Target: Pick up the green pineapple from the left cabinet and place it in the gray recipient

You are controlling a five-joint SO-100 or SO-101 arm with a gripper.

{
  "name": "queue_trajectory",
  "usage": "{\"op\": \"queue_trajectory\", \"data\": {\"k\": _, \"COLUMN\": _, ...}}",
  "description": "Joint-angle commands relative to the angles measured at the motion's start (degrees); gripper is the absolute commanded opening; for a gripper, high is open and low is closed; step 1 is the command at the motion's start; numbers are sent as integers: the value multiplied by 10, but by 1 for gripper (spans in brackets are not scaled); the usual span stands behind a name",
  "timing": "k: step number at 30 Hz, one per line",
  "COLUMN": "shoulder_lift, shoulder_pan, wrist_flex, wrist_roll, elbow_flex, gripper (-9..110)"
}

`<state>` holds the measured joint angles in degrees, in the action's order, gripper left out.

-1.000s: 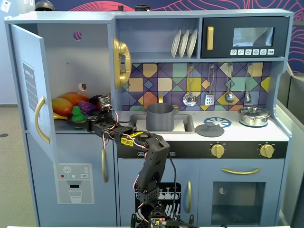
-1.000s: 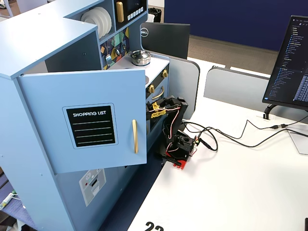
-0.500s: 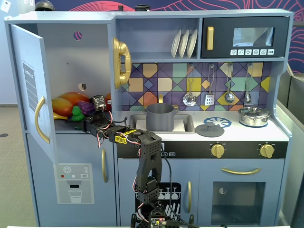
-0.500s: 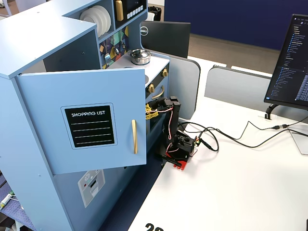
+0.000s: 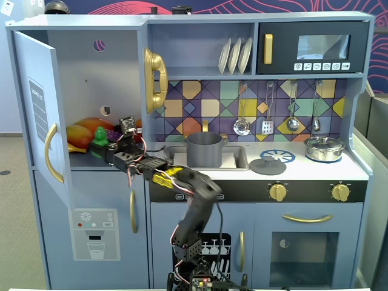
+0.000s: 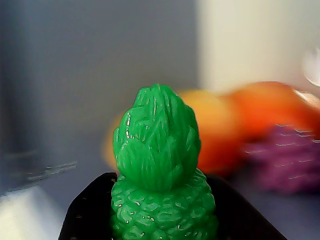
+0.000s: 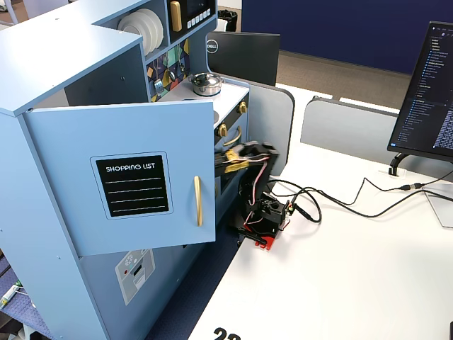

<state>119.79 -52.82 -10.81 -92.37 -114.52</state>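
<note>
The green pineapple [image 5: 100, 140] stands upright near the front of the left cabinet's [image 5: 91, 79] shelf, whose door [image 5: 36, 103] is swung open. In the wrist view the pineapple [image 6: 160, 165] fills the centre, with black jaws pressed against both sides of its body. My gripper [image 5: 107, 149] reaches into the cabinet from the right and is shut on the pineapple; it also shows in the wrist view [image 6: 162, 205]. The gray recipient [image 5: 204, 150] stands in the sink to the right of the cabinet. The other fixed view shows the door's outside [image 7: 134, 177] and my arm [image 7: 248, 159].
Orange and yellow toy fruit [image 5: 85, 130] and purple grapes [image 6: 290, 155] lie behind the pineapple in the cabinet. A gold phone [image 5: 154, 79] hangs on the cabinet's right wall. A gray lid [image 5: 267, 166] and a shiny silver pot [image 5: 324, 147] sit on the counter.
</note>
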Motion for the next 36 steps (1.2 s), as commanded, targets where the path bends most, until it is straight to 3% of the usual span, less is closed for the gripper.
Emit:
{"op": "queue_trajectory", "data": {"k": 1, "shoulder_lift": 243, "shoulder_pan": -54, "wrist_flex": 61, "wrist_roll": -40, "elbow_flex": -52, "gripper": 0}}
{"op": "queue_trajectory", "data": {"k": 5, "shoulder_lift": 402, "shoulder_pan": -2, "wrist_flex": 165, "wrist_roll": -31, "elbow_flex": -64, "gripper": 0}}
{"op": "queue_trajectory", "data": {"k": 9, "shoulder_lift": 462, "shoulder_pan": 144, "wrist_flex": 257, "wrist_roll": 14, "elbow_flex": -20, "gripper": 0}}
{"op": "queue_trajectory", "data": {"k": 13, "shoulder_lift": 451, "shoulder_pan": 365, "wrist_flex": 309, "wrist_roll": 148, "elbow_flex": 32, "gripper": 0}}
{"op": "queue_trajectory", "data": {"k": 19, "shoulder_lift": 334, "shoulder_pan": 560, "wrist_flex": 323, "wrist_roll": 173, "elbow_flex": 72, "gripper": 0}}
{"op": "queue_trajectory", "data": {"k": 27, "shoulder_lift": 98, "shoulder_pan": 619, "wrist_flex": 242, "wrist_roll": 117, "elbow_flex": 156, "gripper": 0}}
{"op": "queue_trajectory", "data": {"k": 36, "shoulder_lift": 11, "shoulder_pan": 553, "wrist_flex": 229, "wrist_roll": 9, "elbow_flex": 163, "gripper": 0}}
